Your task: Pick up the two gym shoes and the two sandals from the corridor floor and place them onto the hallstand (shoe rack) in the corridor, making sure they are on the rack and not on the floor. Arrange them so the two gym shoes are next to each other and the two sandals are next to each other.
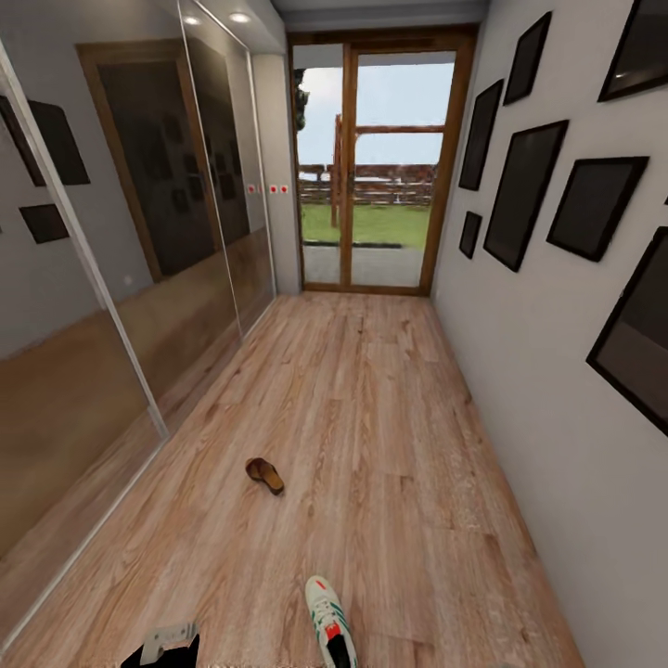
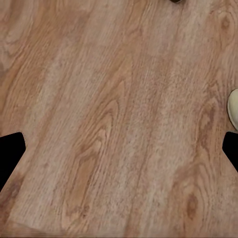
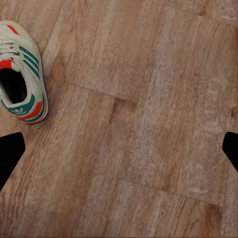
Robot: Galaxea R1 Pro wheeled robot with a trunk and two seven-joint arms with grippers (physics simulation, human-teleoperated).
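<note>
In the head view, the gym shoe (image 1: 329,622) is running off the bottom edge, its heel cut away. The sandal (image 1: 265,475) is sitting too small for its straps to be made out. A grey part of the left arm (image 1: 167,640) is poking in at the bottom edge, mostly cut off.

In the left wrist view, a pale rounded shape (image 2: 233,106) is being clipped by the edge, too little showing to identify. In the right wrist view, the shoe's toe is being cropped by the edge.

Floor (image 1: 371,417): matt wood-grain planks. Wardrobe doors (image 1: 139,278): glossy, mirror-like. Sneaker (image 3: 22,74): white leather look. Sandal (image 1: 265,475): brown leather.
</note>
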